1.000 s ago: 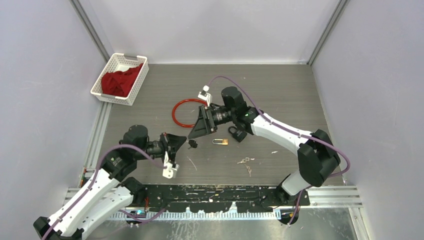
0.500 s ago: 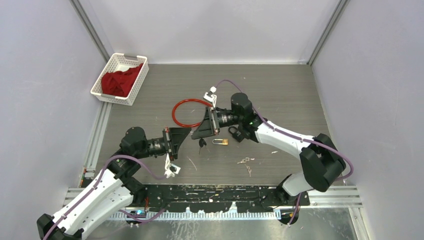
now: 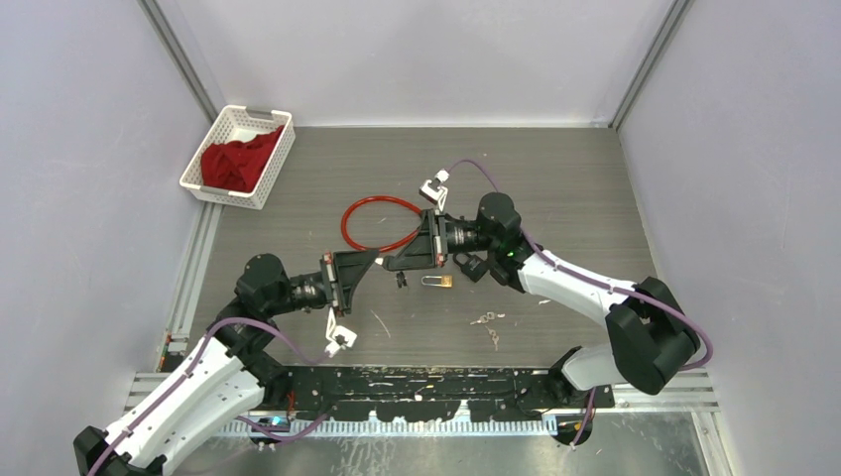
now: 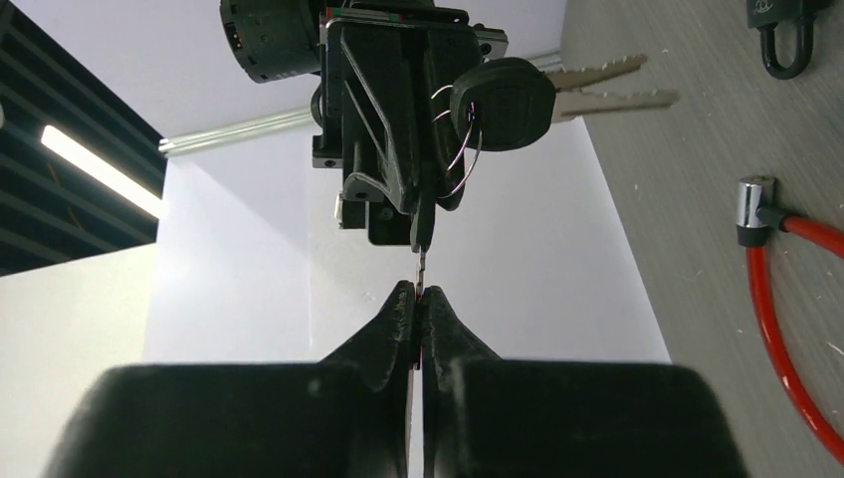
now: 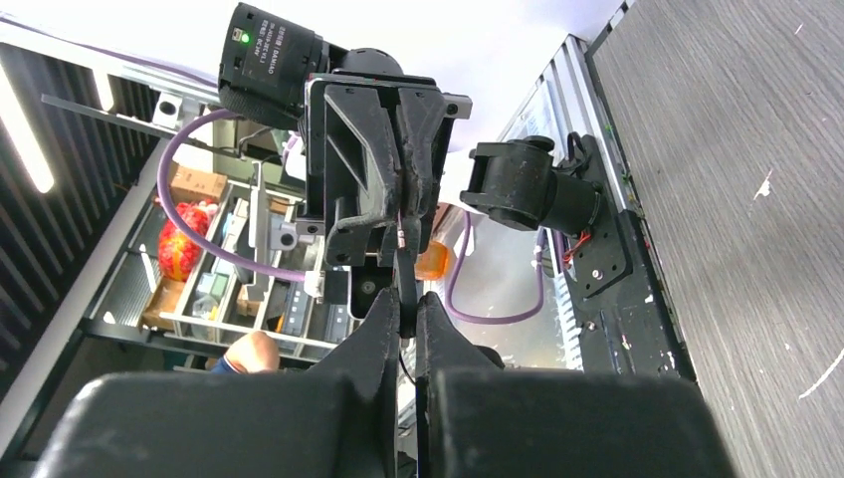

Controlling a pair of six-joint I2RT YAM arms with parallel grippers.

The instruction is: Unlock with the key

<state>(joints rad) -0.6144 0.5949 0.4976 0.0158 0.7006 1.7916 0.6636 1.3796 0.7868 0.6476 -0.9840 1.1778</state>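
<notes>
Top view. The grey wood-grain counter is sitting between pale walls with metal corner posts. A white basket holding red cloth is lying at the far left. The left tool and right tool are meeting tip to tip over the middle, with a key bunch hanging between them. A red cable lock is lying just behind. A black padlock and a brass padlock are resting beside the right arm, and loose keys are lying nearer the bases. Nothing is touching any lock.

Left wrist view. The left tool is pinching together on the blade of one key. The right tool is facing it and gripping that key's dark head, with the rest of the bunch dangling alongside.

Right wrist view. The right tool is clamping the same key, with the left tool opposite. Shelving is showing, blurred, beyond the counter's edge.

Progress, as a judgement: the key is up off the counter and looking to be mid-handover. Inserting and turning are remaining. Which lock is meant cannot be told.
</notes>
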